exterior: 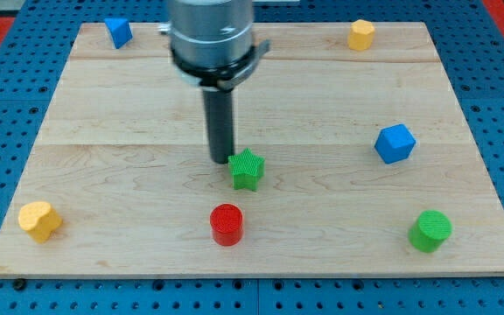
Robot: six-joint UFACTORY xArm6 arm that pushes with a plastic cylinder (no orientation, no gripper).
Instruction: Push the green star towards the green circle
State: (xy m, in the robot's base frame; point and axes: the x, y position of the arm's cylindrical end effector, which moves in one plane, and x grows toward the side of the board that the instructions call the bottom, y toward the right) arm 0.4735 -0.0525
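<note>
Green circle [430, 230] sits near the view's bottom right, red cylinder [227, 224] bottom centre. Green star [247, 169] mid-board, touching or just right of my tip [221, 160]. Bare rod, nothing to open or close.

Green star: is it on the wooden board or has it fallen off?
On. The green star sits flat near the middle of the wooden board, with my tip at its upper-left edge.
</note>
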